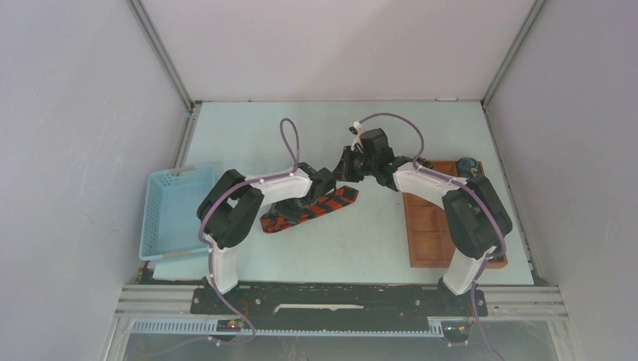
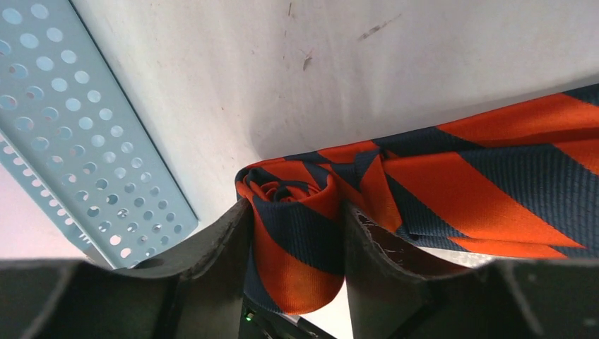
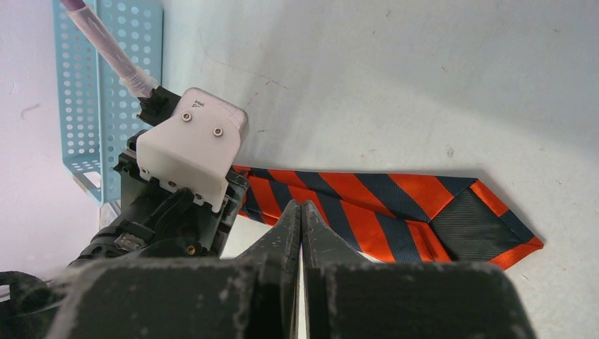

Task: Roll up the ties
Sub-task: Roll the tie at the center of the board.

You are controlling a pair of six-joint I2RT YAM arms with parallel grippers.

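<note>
Arms first: your left arm (image 1: 233,214) and right arm (image 1: 474,218) rise from the bottom edge of the overhead view and bend inward to meet near the middle of the tabletop (image 1: 338,256). At the left of that view lies the light blue basket (image 1: 162,226). At the right is the brown compartmented tray (image 1: 425,226), partly under your right arm.

Between them the striped tie (image 1: 344,199) lies on the tabletop, slanting from lower left to upper right, its orange and dark bands showing on both sides of your left arm. Your left hand (image 2: 295,233) is opening around the tie's rolled end. In the left wrist view the small coil stands between the two fingers (image 2: 229,240), one at each side, while the rest of the tie runs off flat toward the right of the frame. The perforated basket wall crosses the upper left of that frame, apart from the coil.

Your right hand (image 3: 301,215) has its fingers pressed together with nothing between them. It hangs over the middle of the tie, and the tips are clear of the cloth. The tie's wide pointed end lies at the right of the right wrist frame.

Farthest off, a small dark roll (image 1: 467,163) sits in the tray's upper right corner.
</note>
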